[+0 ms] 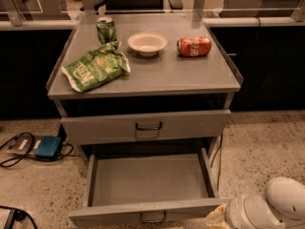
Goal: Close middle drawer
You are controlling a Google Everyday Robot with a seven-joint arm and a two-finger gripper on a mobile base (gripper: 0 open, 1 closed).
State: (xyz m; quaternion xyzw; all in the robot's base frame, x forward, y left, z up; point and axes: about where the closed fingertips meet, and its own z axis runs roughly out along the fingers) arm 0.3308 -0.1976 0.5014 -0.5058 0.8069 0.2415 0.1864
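Note:
The middle drawer [147, 180] is pulled far out at the bottom of the grey cabinet. Its deep flat tray shows nothing inside. Its low front panel [143, 212] carries a small dark loop handle [153, 217] at the centre. My gripper [218, 215] is at the end of the white arm [269, 206] in the lower right corner. It sits right beside the drawer's front right corner, and most of it is hidden by the arm.
Above it is a shut grey drawer with a taller front panel [145, 126]. The cabinet top [157, 73] holds a green chip bag [95, 67], a green can [106, 29], a white bowl [147, 43] and a red can lying on its side [194, 46]. A blue box with cables [47, 147] lies on the floor at left.

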